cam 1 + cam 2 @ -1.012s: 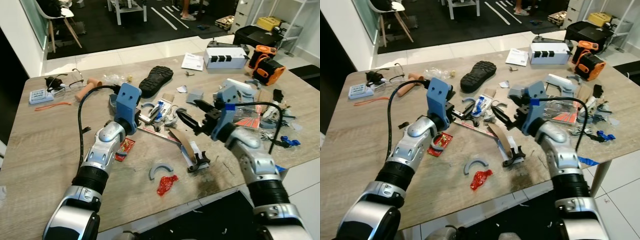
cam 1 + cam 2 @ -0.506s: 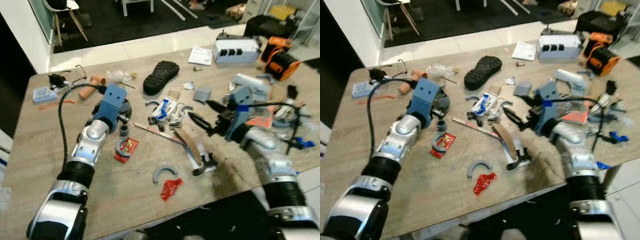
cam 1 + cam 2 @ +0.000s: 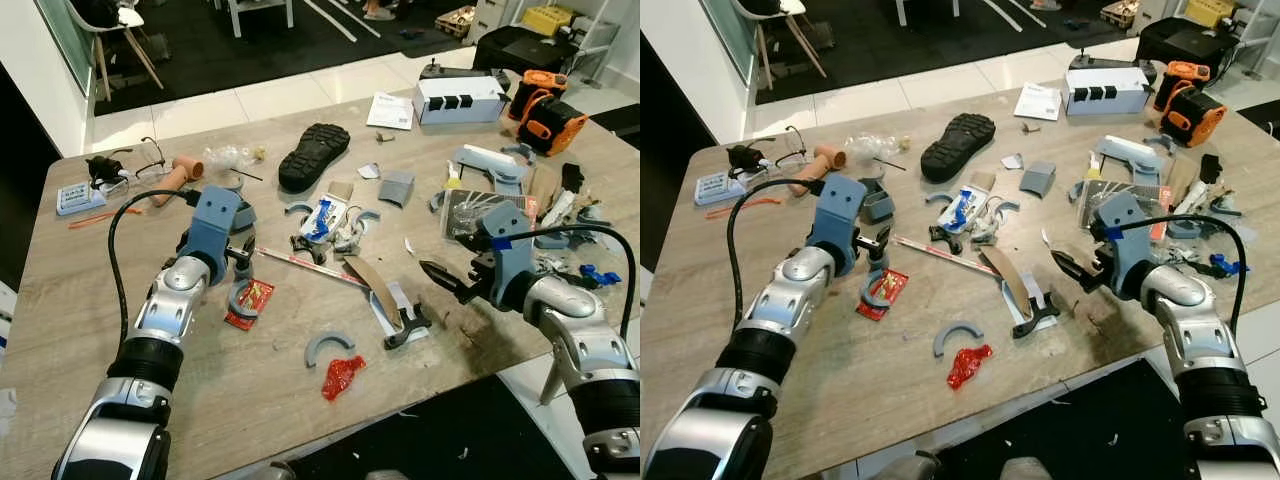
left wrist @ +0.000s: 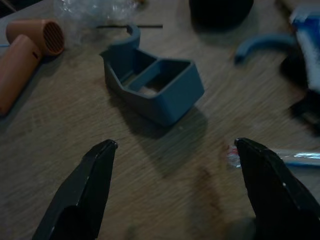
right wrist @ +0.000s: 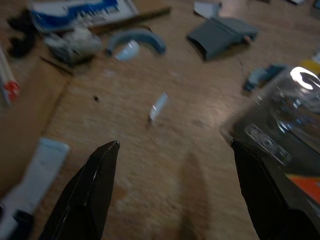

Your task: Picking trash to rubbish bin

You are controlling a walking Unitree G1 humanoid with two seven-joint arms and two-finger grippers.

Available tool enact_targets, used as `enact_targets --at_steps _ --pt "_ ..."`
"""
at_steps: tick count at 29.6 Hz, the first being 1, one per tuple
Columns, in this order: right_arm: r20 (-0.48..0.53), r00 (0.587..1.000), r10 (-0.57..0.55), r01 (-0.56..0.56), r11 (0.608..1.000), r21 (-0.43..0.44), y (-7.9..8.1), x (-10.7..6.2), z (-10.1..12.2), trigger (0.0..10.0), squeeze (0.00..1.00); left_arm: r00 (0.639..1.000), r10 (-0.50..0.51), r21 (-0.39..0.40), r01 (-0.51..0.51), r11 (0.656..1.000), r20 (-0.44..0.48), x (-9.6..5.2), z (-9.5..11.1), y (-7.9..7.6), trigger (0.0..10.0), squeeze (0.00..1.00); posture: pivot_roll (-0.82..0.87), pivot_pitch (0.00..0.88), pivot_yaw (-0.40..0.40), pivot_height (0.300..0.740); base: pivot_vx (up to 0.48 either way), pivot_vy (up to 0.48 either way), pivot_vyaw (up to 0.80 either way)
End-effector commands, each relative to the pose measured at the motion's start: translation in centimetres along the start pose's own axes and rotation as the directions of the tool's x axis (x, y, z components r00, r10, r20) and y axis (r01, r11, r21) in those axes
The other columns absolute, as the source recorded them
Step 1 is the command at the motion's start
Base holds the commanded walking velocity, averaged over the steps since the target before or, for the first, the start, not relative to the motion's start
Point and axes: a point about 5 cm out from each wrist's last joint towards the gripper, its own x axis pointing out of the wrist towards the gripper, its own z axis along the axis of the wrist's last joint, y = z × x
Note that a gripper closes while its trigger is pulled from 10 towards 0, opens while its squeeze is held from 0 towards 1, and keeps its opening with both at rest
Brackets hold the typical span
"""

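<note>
Left eye view shows a red wrapper (image 3: 340, 375) lying near the table (image 3: 70, 310) front edge. Beyond it, the left gripper (image 3: 243, 262) and right gripper (image 3: 441, 278) hover with fingers spread, empty, above scattered trash; a black shoe sole (image 3: 313, 155) lies farther back.

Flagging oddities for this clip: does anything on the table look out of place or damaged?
Yes. A lone black shoe sole lies tread-up among the clutter, detached from any shoe. A crumpled red wrapper lies near the table's front edge. Both claws hover open, holding nothing.
</note>
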Motion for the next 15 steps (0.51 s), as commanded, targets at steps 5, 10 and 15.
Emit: enact_targets --at_steps 5,10,15 --pt "-0.036 0.999 -0.035 0.035 0.999 -0.017 -0.8 -0.2 -0.3 10.0 0.00 0.999 -0.032 -0.108 0.035 0.994 0.035 -1.3 0.8 1.3 10.0 0.00 -0.08 0.000 0.038 0.740 0.000 0.000 0.00" --pt "-0.068 0.996 -0.050 0.049 0.998 -0.025 -1.1 -0.2 -0.7 10.0 0.00 0.996 -0.089 -0.101 0.091 0.991 0.024 -2.0 0.7 1.0 10.0 0.00 -0.08 0.000 0.036 0.740 0.000 0.000 0.00" --pt "-0.115 0.992 -0.059 0.054 0.997 -0.046 -1.4 -0.4 -1.4 10.0 0.00 0.987 -0.158 -0.054 0.157 0.986 -0.024 -2.5 -0.1 -0.1 10.0 0.00 -0.08 0.000 0.035 0.740 0.000 0.000 0.00"
